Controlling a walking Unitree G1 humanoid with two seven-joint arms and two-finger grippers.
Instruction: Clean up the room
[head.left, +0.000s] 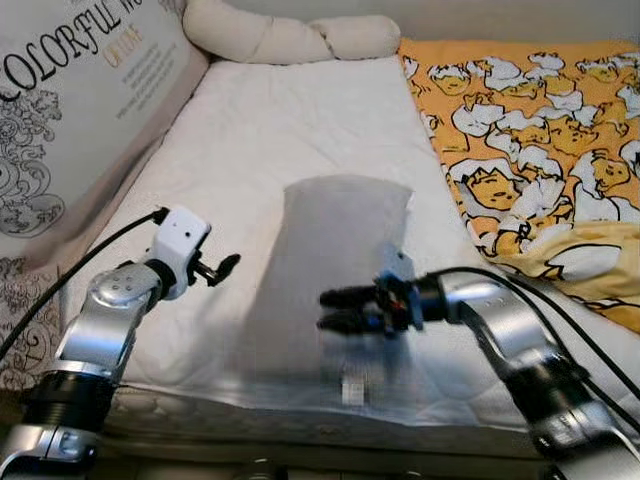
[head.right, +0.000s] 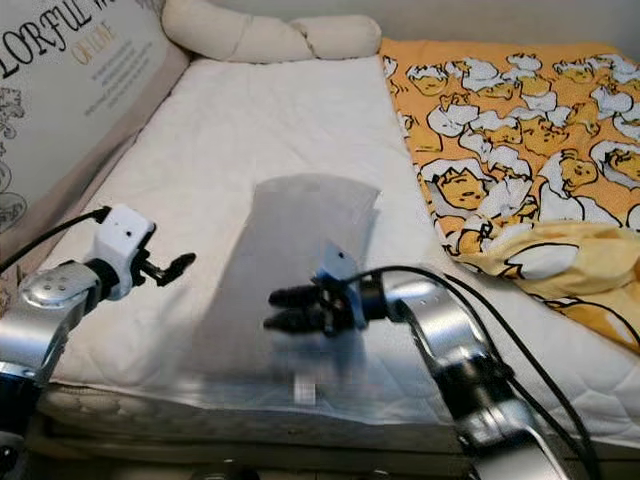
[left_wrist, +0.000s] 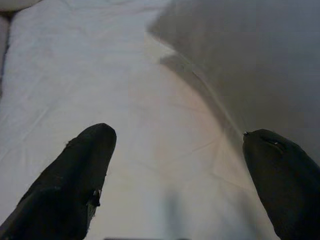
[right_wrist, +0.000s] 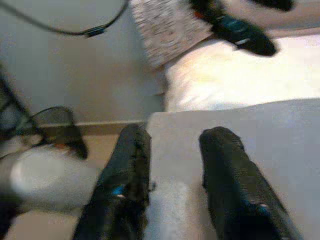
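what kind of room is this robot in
Most likely a bedroom. A bare white mattress fills the scene, with a cream pillow at its far end and an orange cartoon-print blanket spread along the robot's right side. A grey pillow is at the robot's right gripper.

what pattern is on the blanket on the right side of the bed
The blanket is orange-yellow with repeated white-and-black cartoon figures, clearest in the left eye view.
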